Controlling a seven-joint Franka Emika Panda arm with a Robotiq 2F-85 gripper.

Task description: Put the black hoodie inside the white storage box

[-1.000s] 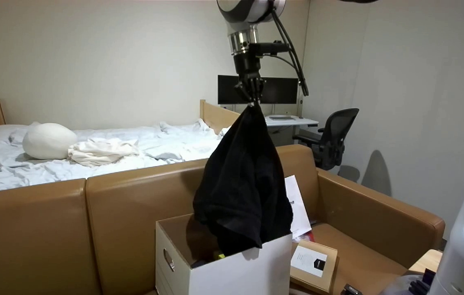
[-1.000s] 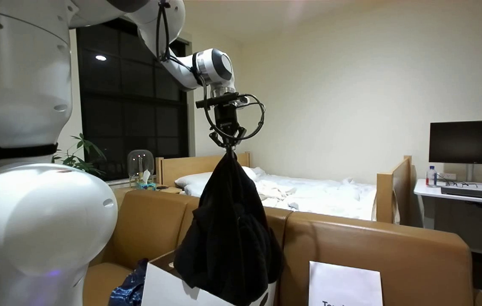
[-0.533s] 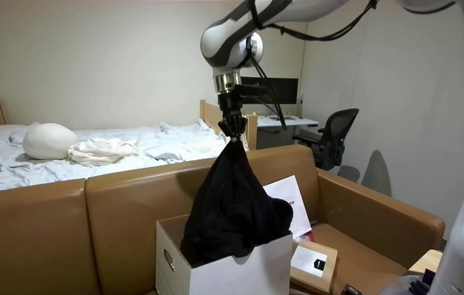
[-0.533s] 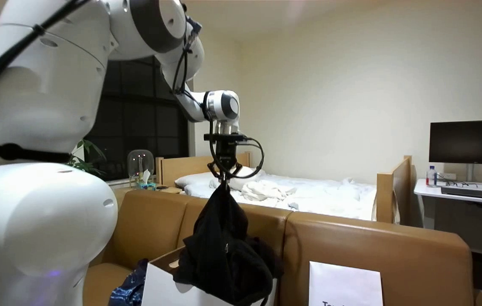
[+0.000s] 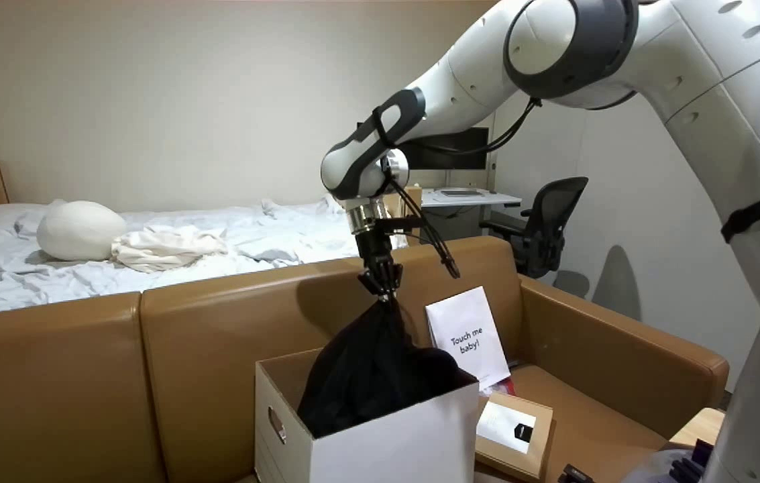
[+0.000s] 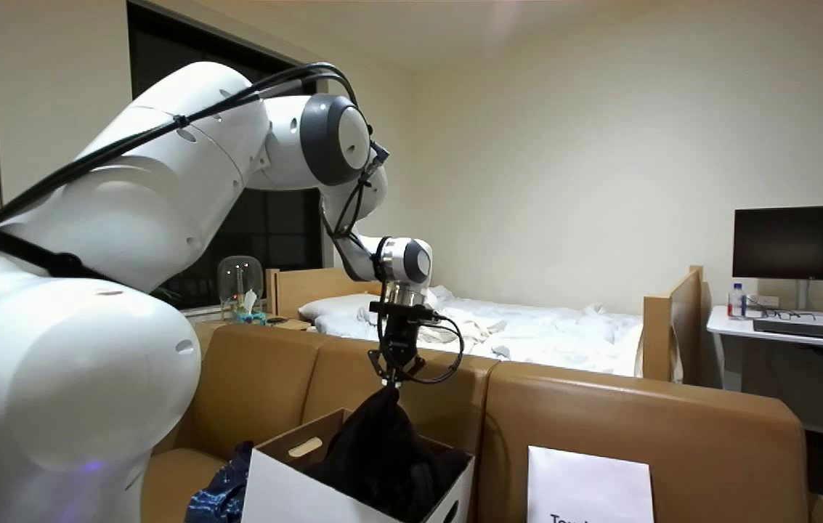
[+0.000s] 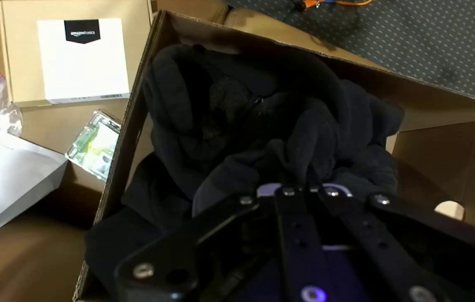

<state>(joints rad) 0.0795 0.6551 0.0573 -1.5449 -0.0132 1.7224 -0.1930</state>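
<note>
- Wrist view: black hoodie (image 7: 241,163) bunched within the white storage box (image 5: 393,439); one dark fold reaches the rim on the side of the white sheet (image 7: 6,180). Whether it laps over, I can't tell.
- In both exterior views a peak of cloth stands above the rim, pinched at the top between my jaws, which are closed on it.
- Change: I've come down. Cloth that bulged over the long wall half a second ago now sits behind it; the bulk has settled lower.
- Meaning (judgement): placement nearly done, release not. The box probably bears most of the weight. Next: lower slightly, let go, rise straight. Risk: fabric clinging to my jaws, pulling folds back out.
- Farther out, in an exterior view: the white sheet now reads "Touch me baby!" unobstructed; labelled carton (image 5: 514,436) lies on the surface (image 5: 594,402) just beside the box.
</note>
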